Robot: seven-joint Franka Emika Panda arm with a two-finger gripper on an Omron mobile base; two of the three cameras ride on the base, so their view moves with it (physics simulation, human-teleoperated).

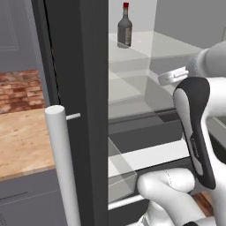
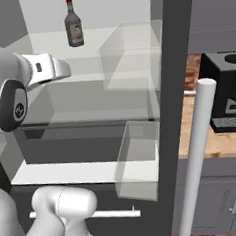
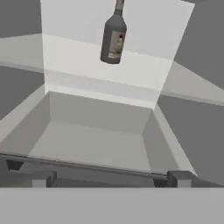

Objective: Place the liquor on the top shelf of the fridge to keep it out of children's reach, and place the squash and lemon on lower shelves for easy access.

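Scanning from your left in the left base view, you have the wooden counter [image 1: 24, 141] and brick wall [image 1: 22, 90], then the silvery bar handle [image 1: 62, 167] and the dark edge of the open fridge [image 1: 81, 110] door. Past that edge the pale interior opens up — glass panes stacked one over another, with clear drawers [image 1: 121, 176] low down. The white arm crosses the right side of that view, in front of the middle shelves, so your free room lies up and left of it.

In the right base view the interior sits at left, clear door bins [image 2: 130, 54] hang at centre, the door edge and handle stand right of them, and a black coffee machine [image 2: 228, 91] rests on the counter beyond.

The liquor [image 1: 125, 28] stands upright on the top shelf [image 1: 172, 44], toward the back wall: dark grey glass, short neck, red cap, pale label.

Your gripper [image 3: 109, 178] has its jaws spread wide with nothing between them, well apart from the bottle.
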